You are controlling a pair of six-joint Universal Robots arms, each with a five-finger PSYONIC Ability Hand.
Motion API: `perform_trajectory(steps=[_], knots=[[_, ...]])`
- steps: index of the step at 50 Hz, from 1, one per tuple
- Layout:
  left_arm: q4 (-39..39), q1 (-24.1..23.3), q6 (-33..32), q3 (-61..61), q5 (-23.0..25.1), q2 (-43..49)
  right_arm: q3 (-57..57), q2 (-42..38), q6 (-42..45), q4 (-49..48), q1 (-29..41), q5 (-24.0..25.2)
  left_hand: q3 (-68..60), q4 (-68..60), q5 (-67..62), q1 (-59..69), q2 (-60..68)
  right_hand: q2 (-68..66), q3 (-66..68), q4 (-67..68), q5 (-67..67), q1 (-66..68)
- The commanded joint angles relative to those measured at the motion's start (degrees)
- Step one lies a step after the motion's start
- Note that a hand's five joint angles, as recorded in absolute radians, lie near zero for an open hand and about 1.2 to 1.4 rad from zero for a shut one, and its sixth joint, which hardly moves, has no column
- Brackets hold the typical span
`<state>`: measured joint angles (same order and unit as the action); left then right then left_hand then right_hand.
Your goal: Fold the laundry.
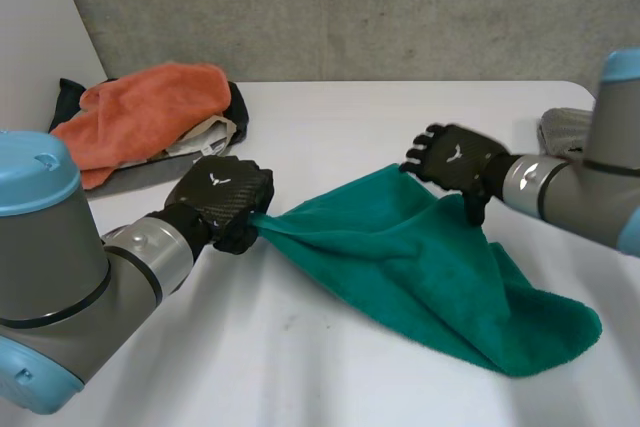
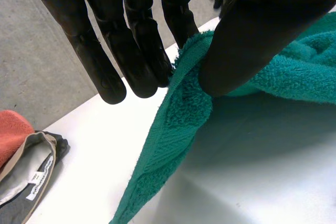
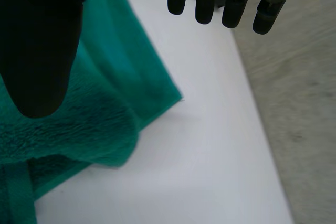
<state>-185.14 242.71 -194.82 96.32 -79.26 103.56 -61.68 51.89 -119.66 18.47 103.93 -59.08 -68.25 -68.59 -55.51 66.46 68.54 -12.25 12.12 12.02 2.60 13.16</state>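
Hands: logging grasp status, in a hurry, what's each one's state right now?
Left hand: shut on the green towel, pinching its edge.
Right hand: open, holding nothing.

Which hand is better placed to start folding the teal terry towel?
Left: the left hand pinches the teal terry towel by an edge; the right hand is open at its far corner.

— How does the right hand (image 3: 42, 35) sit?
— Its fingers (image 3: 234, 3) hang straight over the white table (image 3: 210, 161). The thumb is well apart from them, dark over a teal towel (image 3: 105, 108).
— Is the thumb touching the cloth?
— Can't tell. The towel lies rumpled beneath it, with one corner (image 3: 176, 96) reaching onto bare table toward the fingers.
— And past the table?
— Grey concrete wall, beyond the table edge on the fingers' side.
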Motion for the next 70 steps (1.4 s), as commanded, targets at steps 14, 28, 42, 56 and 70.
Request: perform_trajectory(steps=[14,28,42,56,70], knots=[[-11.0,3.1,-7.8,-23.5,-1.1,9.1,23.4,-8.0,-11.9,-16.8,2.6,-15.8,-11.7,-11.4,-14.5,13.5,11.5,-67.7,67.9,68.0,67.4,66.8],[-25.5,4.3,-9.9,-42.1,-5.7,13.3,11.6,11.0,-27.6,-40.6,2.7,-21.6,-11.7,-11.4,-14.5,13.5,11.5,-67.7,67.9,68.0,67.4,66.8],[-24.5,3.7,-10.1,-12.5,-5.6,9.9,-6.2,7.8,-27.4,-30.5,2.7,-17.4,-11.7,-11.4,-14.5,13.5,11.5,-67.7,67.9,68.0,67.4,66.8],[-22.0,4.5,-9.6,0.1,-5.4,13.2,-18.4,6.8,-28.2,-23.9,0.1,-17.1,20.8,21.2,18.1,-19.0,-21.1,-67.7,67.9,68.0,67.4,66.8],[-16.8,7.9,-6.3,1.7,-4.5,15.4,-20.5,9.1,-28.3,-19.5,-2.9,-17.0,39.2,39.5,36.5,-37.4,-39.5,-67.7,67.9,68.0,67.4,66.8]])
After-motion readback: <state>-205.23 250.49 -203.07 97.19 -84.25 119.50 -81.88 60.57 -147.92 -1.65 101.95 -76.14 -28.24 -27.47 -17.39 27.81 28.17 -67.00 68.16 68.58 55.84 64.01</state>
